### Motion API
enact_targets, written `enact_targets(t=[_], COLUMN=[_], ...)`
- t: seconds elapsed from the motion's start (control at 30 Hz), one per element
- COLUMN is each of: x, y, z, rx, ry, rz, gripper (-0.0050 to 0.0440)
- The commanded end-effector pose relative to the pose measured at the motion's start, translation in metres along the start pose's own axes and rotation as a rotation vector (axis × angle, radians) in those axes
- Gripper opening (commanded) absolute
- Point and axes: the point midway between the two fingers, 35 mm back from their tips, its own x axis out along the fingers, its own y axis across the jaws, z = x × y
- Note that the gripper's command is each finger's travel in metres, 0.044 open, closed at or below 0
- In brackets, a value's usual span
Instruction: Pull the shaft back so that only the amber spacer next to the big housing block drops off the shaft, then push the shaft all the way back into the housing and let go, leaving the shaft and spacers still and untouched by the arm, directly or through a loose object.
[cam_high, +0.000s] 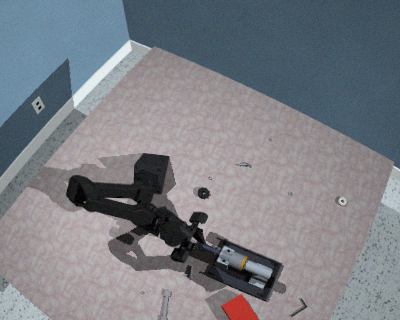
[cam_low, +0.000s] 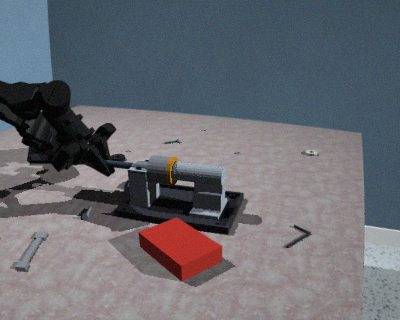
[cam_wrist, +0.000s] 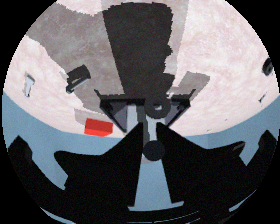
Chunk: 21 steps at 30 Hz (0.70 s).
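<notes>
A grey housing fixture (cam_low: 175, 178) stands on a black base plate (cam_high: 245, 272). A dark shaft (cam_low: 120, 163) sticks out of its small support block toward the arm. One amber spacer (cam_low: 170, 170) sits on the shaft between the small block and the big housing block (cam_low: 207, 185); it also shows in the top view (cam_high: 243, 262). My gripper (cam_low: 106, 161) is shut on the shaft's free end, level with it. In the wrist view the shaft (cam_wrist: 154, 131) runs straight ahead between my fingers into the fixture.
A red block (cam_low: 180, 247) lies in front of the fixture. A grey bolt (cam_low: 30, 251), a black hex key (cam_low: 297, 235), a white washer (cam_low: 308, 152), a black knob (cam_high: 202, 190) and small screws lie around on the mat.
</notes>
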Motion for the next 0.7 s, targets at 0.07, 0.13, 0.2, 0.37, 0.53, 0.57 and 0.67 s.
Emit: enact_targets(t=[0.07,0.13,0.2,0.37,0.53,0.57,0.67], x=[-0.0008,-0.0008,-0.001,-0.0013,-0.0015,-0.0015,-0.0018], y=[0.0003,0.0003,0.0003,0.0003,0.0003,0.0003,0.0003], z=[0.0003,0.0004,0.0006,0.0008,0.0011,0.0011,0.0013], rx=[-0.002,-0.002,-0.002,-0.002,-0.002,-0.002,-0.002], ry=[0.002,0.002,0.002,0.002,0.002,0.002,0.002], rz=[0.001,0.001,0.001,0.001,0.001,0.001,0.001], gripper=[0.0,0.0,0.0,0.0,0.0,0.0,0.0])
